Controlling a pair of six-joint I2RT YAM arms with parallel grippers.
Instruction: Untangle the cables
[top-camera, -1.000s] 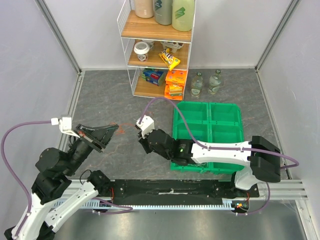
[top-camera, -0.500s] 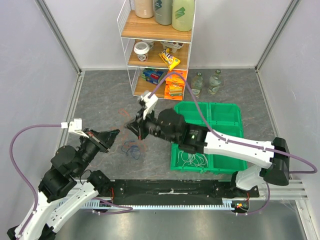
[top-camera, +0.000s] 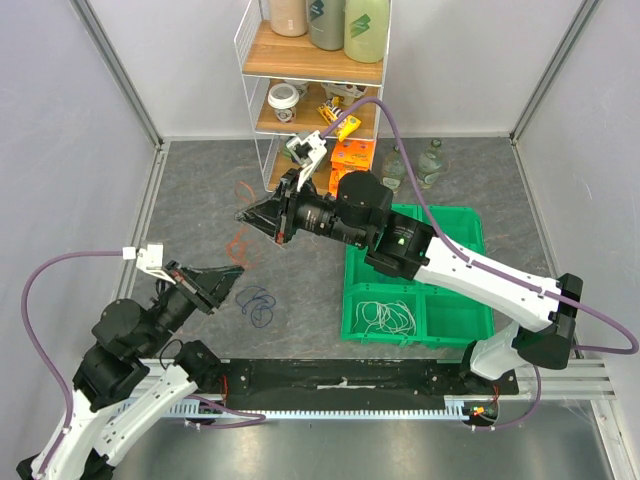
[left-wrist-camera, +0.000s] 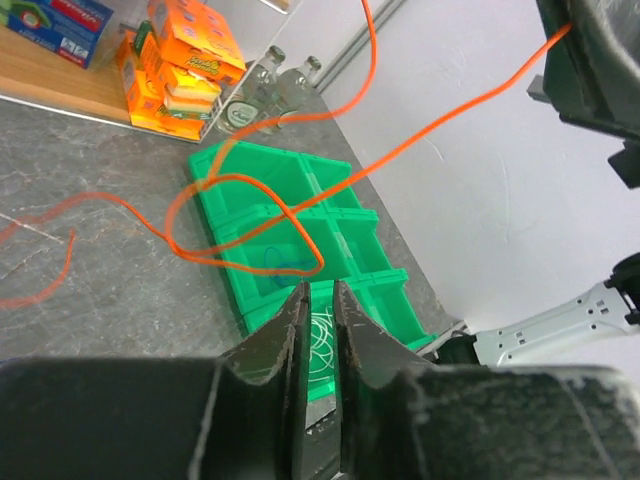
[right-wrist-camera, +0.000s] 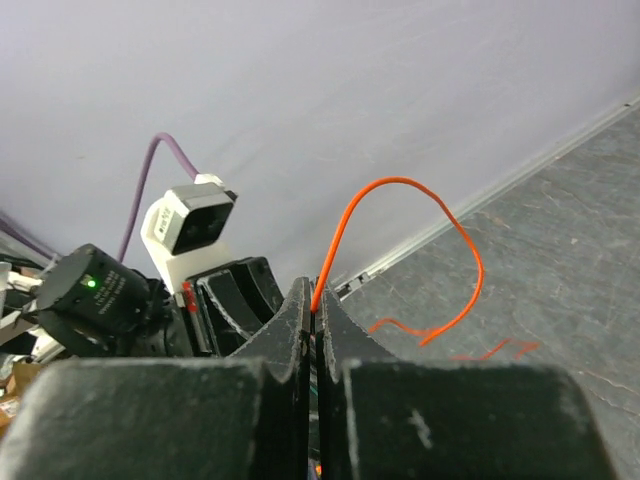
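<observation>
The thin orange cable (right-wrist-camera: 396, 180) is pinched between the pressed-together fingertips of the right pincer (right-wrist-camera: 313, 302), which is held above the grey stone-patterned surface (top-camera: 200, 200) in front of the white wire shelf unit (top-camera: 300, 58). From that grip the cable is seen arching upward and dropping back to the surface, where more of it lies in loose curves. The left pincer (left-wrist-camera: 318, 300) is pointed at a hanging loop of this cable; its 2 fingers are parted by a narrow gap, with nothing seen between them. A dark blue cable coil (top-camera: 258, 304) is laid on the surface near the left pincer. A white cable bundle (top-camera: 385, 317) is lodged in the near-left compartment of the green plastic bin (top-camera: 455, 228).
</observation>
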